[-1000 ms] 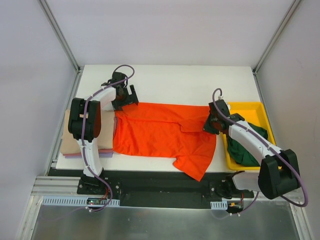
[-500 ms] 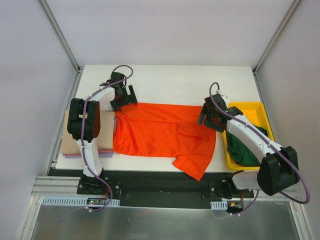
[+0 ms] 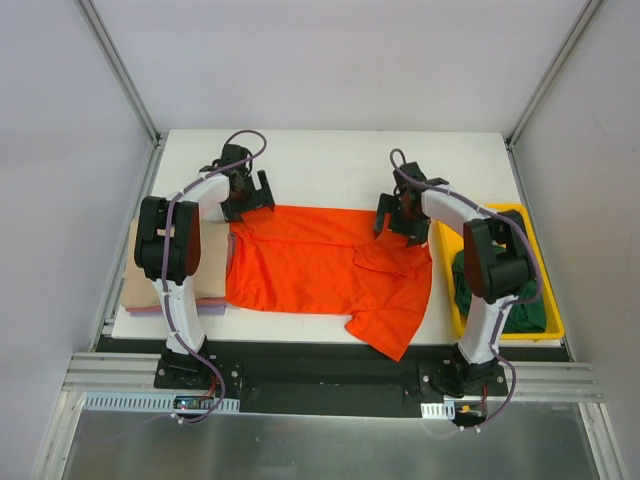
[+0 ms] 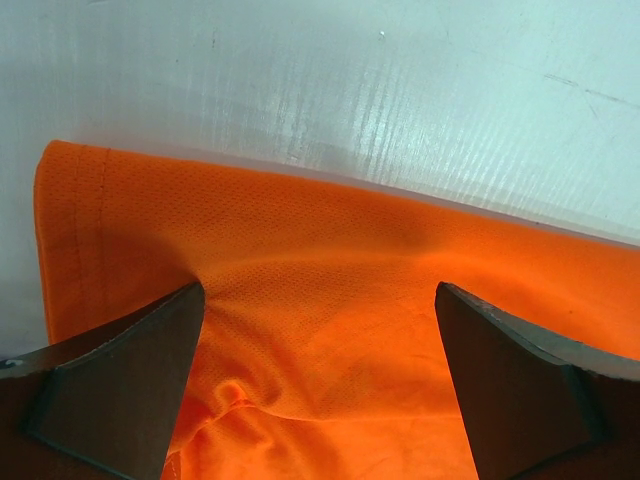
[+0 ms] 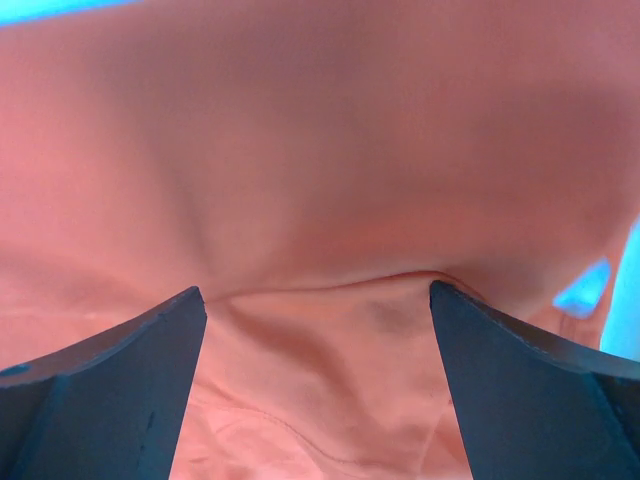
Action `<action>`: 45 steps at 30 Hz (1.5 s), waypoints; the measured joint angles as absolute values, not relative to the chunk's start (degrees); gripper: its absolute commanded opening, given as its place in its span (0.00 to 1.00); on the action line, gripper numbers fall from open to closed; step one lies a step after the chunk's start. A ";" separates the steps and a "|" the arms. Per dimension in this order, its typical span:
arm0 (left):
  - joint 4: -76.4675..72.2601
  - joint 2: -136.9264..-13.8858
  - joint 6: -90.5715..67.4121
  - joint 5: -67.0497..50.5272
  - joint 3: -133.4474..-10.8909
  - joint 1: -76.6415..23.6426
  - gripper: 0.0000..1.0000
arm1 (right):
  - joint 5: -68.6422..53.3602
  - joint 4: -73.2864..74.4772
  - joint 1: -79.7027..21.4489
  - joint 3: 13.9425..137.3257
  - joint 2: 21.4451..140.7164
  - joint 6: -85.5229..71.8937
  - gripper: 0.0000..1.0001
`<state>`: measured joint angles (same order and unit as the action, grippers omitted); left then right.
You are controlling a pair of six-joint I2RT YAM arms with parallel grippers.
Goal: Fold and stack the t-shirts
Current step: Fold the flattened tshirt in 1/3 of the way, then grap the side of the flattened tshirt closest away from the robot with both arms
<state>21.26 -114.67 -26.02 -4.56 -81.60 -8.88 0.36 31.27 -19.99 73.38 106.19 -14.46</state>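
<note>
A bright orange-red t-shirt (image 3: 300,260) lies spread across the table, with a flap folded over its right part and one sleeve hanging past the near edge. My left gripper (image 3: 248,200) stands open over the shirt's far left corner (image 4: 350,250), its jaws (image 4: 318,295) wide apart with cloth below them. My right gripper (image 3: 400,220) is open over the shirt's far right edge, and rumpled orange cloth (image 5: 300,150) lies between its spread jaws (image 5: 315,295), not pinched. A dark green t-shirt (image 3: 528,312) lies bunched in the tray. Folded t-shirts, tan on top (image 3: 135,285), are stacked at the left.
A yellow plastic tray (image 3: 500,210) sits at the table's right edge, partly under my right arm. The folded stack lies by my left arm's base. White table (image 3: 330,165) shows beyond the orange shirt, with frame posts at the far corners.
My right gripper has opened and let go of the orange shirt, then swung from beside the tray up and left to the shirt's far right edge. The left arm has not moved.
</note>
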 measured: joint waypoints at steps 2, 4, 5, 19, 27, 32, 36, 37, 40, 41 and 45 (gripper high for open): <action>21.26 -114.67 -25.91 -5.21 -81.60 -8.88 0.99 | -1.15 32.91 -18.72 77.54 110.32 -12.91 0.96; 21.26 -114.67 -25.87 -5.91 -81.60 -8.88 0.99 | -2.46 34.46 -17.63 82.19 114.13 -11.73 0.96; 21.28 -114.67 -25.87 -6.07 -81.60 -8.86 0.99 | -2.85 35.16 -17.15 83.94 115.31 -11.38 0.96; 22.81 -117.80 -24.73 -12.91 -86.35 -8.51 0.99 | -9.28 46.57 -9.58 106.00 128.97 -8.25 0.96; 23.00 -120.90 -24.62 -15.25 -90.87 -8.56 0.99 | -9.98 51.51 -6.37 114.76 134.02 -6.79 0.96; 23.55 -124.05 -24.45 -15.31 -95.61 -8.56 0.99 | -10.52 52.53 -5.58 118.96 136.40 -5.93 0.96; 25.12 -126.85 -23.99 -14.44 -100.44 -8.56 0.99 | -11.29 52.23 -5.43 120.18 136.94 -4.78 0.96; 25.54 -127.24 -23.73 -14.41 -101.32 -8.56 0.99 | -11.38 52.14 -5.43 120.29 136.94 -4.36 0.96; 26.85 -127.39 -23.05 -14.44 -102.69 -8.56 0.99 | -11.40 52.03 -5.48 121.10 136.94 -2.61 0.96; 27.00 -127.37 -22.90 -14.44 -103.18 -8.56 0.99 | -11.35 51.92 -5.63 121.38 136.77 -1.80 0.96; 27.46 -124.27 -22.44 -14.31 -101.91 -8.71 0.99 | -9.89 50.30 -6.66 119.00 132.40 1.83 0.96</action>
<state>27.46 -124.27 -22.44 -14.31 -101.91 -8.71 -9.89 50.30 -6.66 119.00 132.40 1.83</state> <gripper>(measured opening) 0.990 0.960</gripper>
